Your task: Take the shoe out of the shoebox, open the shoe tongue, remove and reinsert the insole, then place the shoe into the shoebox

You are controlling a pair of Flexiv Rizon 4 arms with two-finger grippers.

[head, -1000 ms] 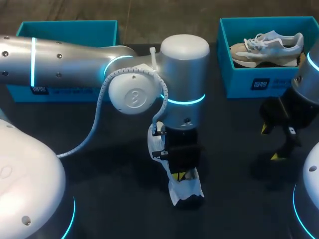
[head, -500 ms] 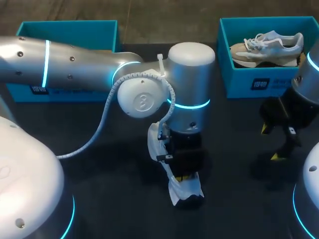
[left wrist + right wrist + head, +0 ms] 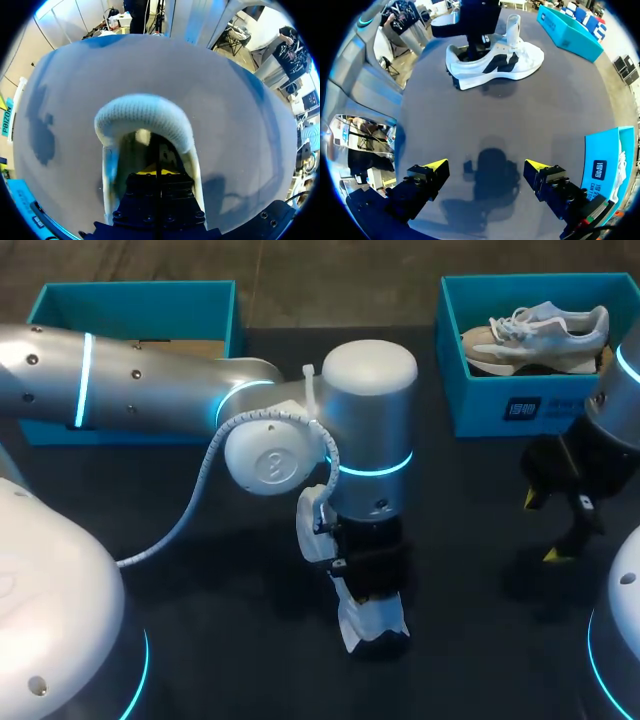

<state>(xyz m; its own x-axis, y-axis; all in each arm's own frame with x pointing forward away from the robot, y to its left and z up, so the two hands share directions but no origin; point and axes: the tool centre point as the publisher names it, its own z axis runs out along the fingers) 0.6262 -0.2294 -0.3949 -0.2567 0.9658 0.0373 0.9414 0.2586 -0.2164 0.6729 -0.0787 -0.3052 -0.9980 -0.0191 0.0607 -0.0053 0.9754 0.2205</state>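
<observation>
A white shoe (image 3: 372, 623) with a dark side logo lies on the dark table (image 3: 200, 640) near the front middle. My left gripper (image 3: 368, 592) points down into its opening, and the wrist covers most of the shoe. In the left wrist view the gripper (image 3: 156, 172) is shut deep inside the shoe, with the padded heel collar (image 3: 145, 116) just ahead. What its tips pinch is hidden. The right wrist view shows the shoe (image 3: 495, 60) on its sole with the left gripper in it. My right gripper (image 3: 485, 167) hangs open and empty over bare table, well apart.
A teal shoebox (image 3: 452, 390) at the back right holds a second pale shoe (image 3: 540, 332). Another teal shoebox (image 3: 130, 302) stands at the back left, behind my left arm. My right gripper (image 3: 560, 525) is near the right edge.
My left arm's wrist shifted slightly right and then back left, with its gripper staying in the shoe. The shoe and the right arm have not moved.
</observation>
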